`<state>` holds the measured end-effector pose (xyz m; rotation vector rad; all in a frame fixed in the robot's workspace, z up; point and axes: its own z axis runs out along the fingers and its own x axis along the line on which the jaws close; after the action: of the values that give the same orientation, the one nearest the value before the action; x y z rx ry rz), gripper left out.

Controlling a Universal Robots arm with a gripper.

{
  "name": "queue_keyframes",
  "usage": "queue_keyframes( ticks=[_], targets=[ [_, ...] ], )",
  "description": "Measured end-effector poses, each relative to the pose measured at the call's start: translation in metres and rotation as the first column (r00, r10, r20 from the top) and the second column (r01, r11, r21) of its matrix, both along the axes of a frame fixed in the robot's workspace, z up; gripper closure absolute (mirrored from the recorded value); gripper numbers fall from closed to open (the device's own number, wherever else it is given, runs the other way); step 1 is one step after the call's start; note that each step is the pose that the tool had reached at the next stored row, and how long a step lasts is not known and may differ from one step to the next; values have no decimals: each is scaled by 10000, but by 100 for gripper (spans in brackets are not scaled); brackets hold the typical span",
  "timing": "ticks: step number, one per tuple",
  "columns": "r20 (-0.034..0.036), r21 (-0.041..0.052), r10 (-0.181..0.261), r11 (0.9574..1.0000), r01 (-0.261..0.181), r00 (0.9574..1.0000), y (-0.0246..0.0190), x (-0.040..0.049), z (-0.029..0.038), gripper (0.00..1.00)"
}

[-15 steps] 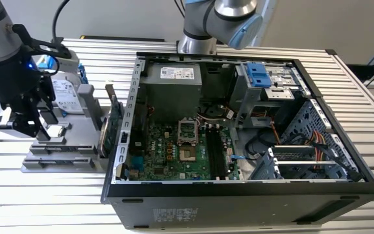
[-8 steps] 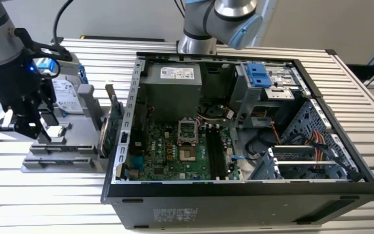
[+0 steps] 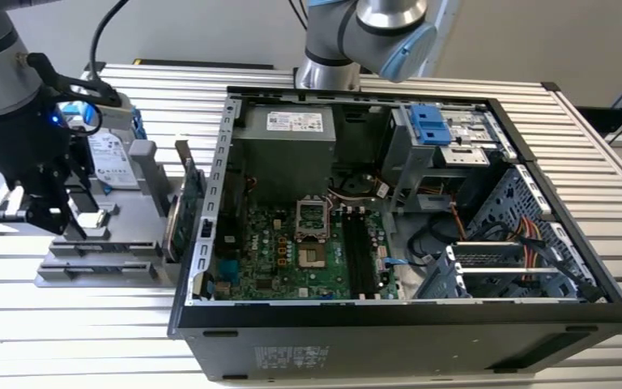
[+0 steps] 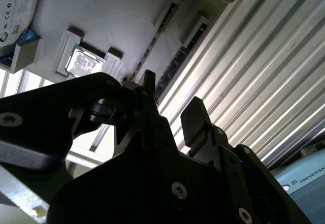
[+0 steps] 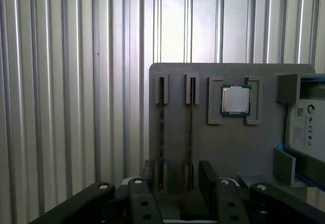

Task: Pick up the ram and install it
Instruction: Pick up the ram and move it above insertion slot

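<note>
The ram [image 5: 191, 127] stands on edge in a narrow slot of the grey holder [image 5: 228, 153], with a twin stick [image 5: 161, 132] in the slot just beside it. In the first wrist view both sticks run up between my two fingers, and I cannot tell which of them I am lined up on. My tool [image 5: 179, 172] is released, its fingers [image 5: 208, 176] spread wide and gripping nothing. The tips do not touch the holder. In the second wrist view the tool [image 4: 170, 94] shows the same gap, with the two slots beyond it.

A processor chip [image 5: 235, 100] lies flat in a recess next to the sticks. A hard drive [image 5: 307, 127] with blue rails sits at the holder's far side.

In the exterior view my tool [image 3: 74, 225] hangs over the holder [image 3: 95, 271], which rests on the ribbed metal table [image 3: 74, 324]. It is at the exterior view's left of the opened computer case [image 3: 398, 320]. A green card [image 3: 185, 211] stands on edge between them.
</note>
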<state>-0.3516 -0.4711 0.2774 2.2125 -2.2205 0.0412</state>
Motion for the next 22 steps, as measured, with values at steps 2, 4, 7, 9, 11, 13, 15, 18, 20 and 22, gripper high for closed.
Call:
queue_keyframes(
  ticks=[2,4,7,9,11,13,15,18,20,22],
  targets=[
    [-3,-5,0,10000,0,10000,-4,0,-14,0],
    [-4,-9,0,10000,0,10000,-8,0,-31,0],
    [-13,-15,0,10000,0,10000,-16,0,-60,0],
    [-30,-22,0,10000,0,10000,-21,0,-76,0],
    [-50,-28,-1,10000,1,10000,-27,0,-91,0],
    [-70,-32,0,10000,0,10000,-34,0,-107,0],
    [-89,-36,-1,10000,1,10000,-41,0,-124,0],
    [-120,-42,0,10000,0,9999,-54,0,-148,0],
    [-129,-42,0,10000,0,9999,-64,0,-166,0],
    [-129,-41,-1,10000,0,9999,-73,0,-183,0]
  ],
)
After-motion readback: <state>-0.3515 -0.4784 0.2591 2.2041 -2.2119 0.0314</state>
